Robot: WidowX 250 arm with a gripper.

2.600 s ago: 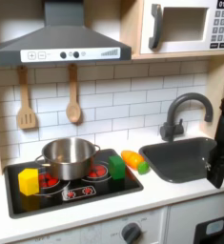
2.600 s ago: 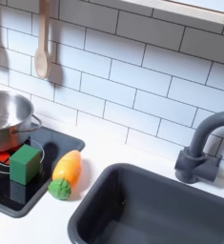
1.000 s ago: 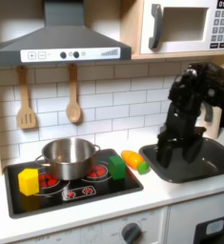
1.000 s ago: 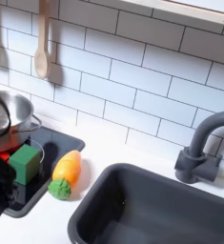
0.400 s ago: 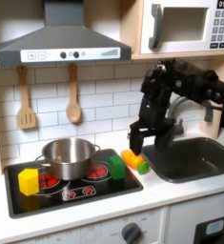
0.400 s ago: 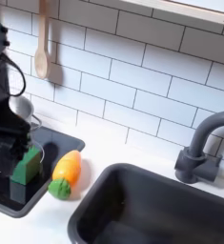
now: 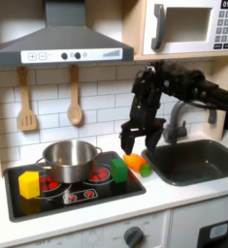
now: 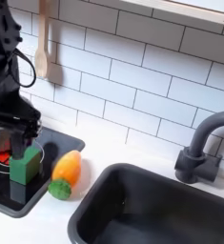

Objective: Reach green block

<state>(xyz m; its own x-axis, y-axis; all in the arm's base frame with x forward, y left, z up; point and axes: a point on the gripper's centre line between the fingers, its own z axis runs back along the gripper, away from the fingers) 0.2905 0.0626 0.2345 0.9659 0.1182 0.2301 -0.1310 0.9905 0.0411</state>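
Stovetop [image 7: 81, 199]: green block [image 7: 118, 171] beside end effector [image 7: 140, 142]

First exterior view faces the whole kitchen frontally; second, closer, shares stove-sink counter.

In the first exterior view, the green block [image 7: 118, 170] has the steel pot [image 7: 70, 158] close left, orange toy [image 7: 138, 164] close right; above right is the gripper.

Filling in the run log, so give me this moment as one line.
phase: approach | gripper: open, near small bright-green cube block | block: on black stovetop, untouched | beside: orange toy carrot
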